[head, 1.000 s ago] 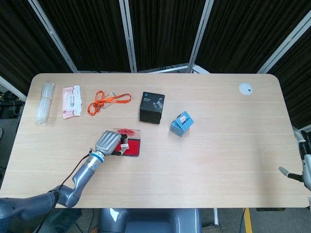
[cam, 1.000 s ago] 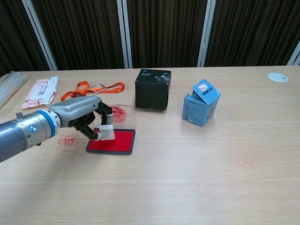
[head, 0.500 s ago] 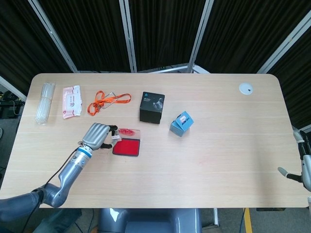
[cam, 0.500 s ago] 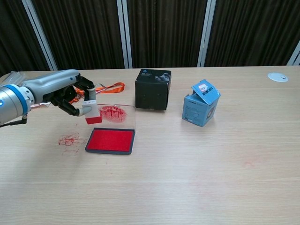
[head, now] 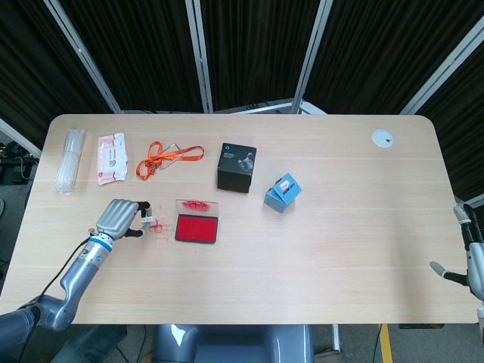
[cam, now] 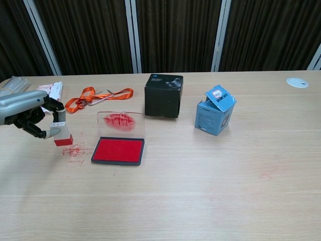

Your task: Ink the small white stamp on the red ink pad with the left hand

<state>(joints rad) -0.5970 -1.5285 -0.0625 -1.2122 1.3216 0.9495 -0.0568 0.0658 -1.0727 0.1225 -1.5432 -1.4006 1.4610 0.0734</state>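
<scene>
Chest view: left hand pinches one stamp; one ink pad; right hand out of frame.

- The left hand reaches in from the left edge, fingers curled, pinching the small white stamp.
- The right hand sits at the far right edge of the head view, out of frame in the chest view, its pose unclear.

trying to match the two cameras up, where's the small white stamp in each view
Head view: the stamp is left of centre, held at the left hand, just left of the red ink pad.
Chest view: the stamp is at far left, red face down, held by the left hand above red smears on the table.
Shared landmark: the red ink pad, right of the stamp in both.
</scene>
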